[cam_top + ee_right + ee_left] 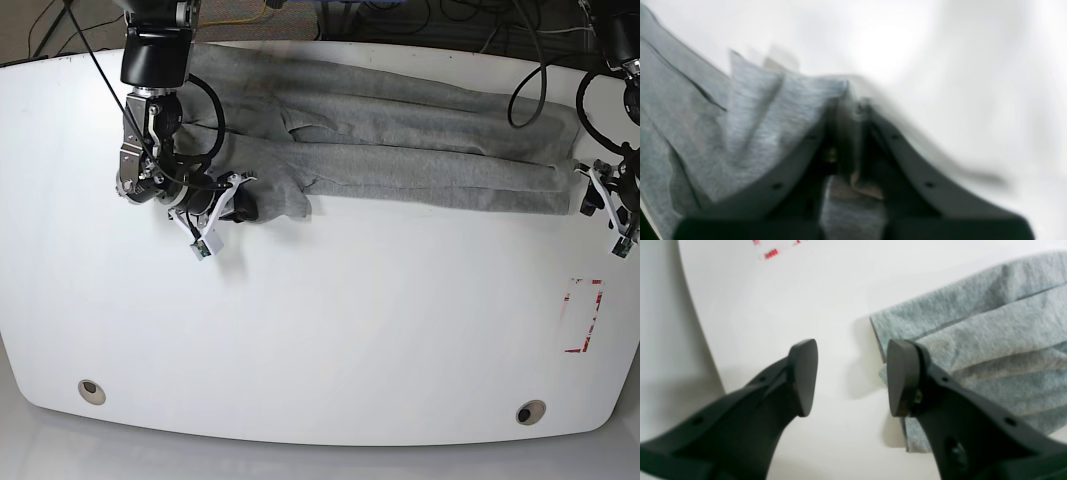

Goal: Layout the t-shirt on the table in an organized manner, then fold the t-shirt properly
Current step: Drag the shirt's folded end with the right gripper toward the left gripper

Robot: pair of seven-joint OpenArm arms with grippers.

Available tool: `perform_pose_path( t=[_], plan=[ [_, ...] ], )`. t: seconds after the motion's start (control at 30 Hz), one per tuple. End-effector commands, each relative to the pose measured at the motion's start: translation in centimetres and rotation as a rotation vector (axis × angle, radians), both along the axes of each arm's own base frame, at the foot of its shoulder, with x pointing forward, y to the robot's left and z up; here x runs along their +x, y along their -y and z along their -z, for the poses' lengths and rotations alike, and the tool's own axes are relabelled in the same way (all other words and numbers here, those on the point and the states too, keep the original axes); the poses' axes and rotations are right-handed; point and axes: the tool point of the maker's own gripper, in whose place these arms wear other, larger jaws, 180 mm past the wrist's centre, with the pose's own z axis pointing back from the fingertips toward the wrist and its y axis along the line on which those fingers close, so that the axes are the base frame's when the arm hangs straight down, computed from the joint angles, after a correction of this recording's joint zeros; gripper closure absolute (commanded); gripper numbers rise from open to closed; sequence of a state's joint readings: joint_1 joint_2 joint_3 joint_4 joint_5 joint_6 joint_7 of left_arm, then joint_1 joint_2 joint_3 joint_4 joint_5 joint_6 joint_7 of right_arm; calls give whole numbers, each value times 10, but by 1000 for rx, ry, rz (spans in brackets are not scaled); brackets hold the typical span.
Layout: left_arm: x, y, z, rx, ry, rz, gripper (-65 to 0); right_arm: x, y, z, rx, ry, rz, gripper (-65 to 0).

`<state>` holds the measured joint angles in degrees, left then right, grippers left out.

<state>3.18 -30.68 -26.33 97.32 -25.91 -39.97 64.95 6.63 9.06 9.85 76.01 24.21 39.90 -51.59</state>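
Two grippers at opposite ends of the grey t-shirt (400, 150), bunched lengthwise along the far side of the white table (330, 330). Right gripper (848, 103) clamped on a raised fold of cloth, pinched between the fingers. Left gripper (851, 376) part open, empty, one fingertip (900, 376) over the shirt's edge. Nearby, only a red-outlined mark (585, 315) and two grommets (91, 390).

Soft heathered cloth t-shirt (400, 150); smooth glossy table (330, 340); matt plastic left pincer (851, 376).
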Motion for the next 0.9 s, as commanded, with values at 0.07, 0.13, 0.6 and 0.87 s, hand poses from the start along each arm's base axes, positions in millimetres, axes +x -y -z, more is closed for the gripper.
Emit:
perform_pose_path(
  t=[0.07,0.13,0.6,0.87],
  plan=[
    [7,-4,-14,18,40,8,-306,12,1,-18,-17,59,-11,-5],
    [7,-4,-14,17,40,8,-306,14,1,-30,-28,96,-20,0],
    [8,-3,-14,15,44,10,-306,-15,-33,-114,174,218,-159,0],
    [7,-3,-14,15,41,10,-306,-55,-43,-130,313,196,-224,0]
  ],
)
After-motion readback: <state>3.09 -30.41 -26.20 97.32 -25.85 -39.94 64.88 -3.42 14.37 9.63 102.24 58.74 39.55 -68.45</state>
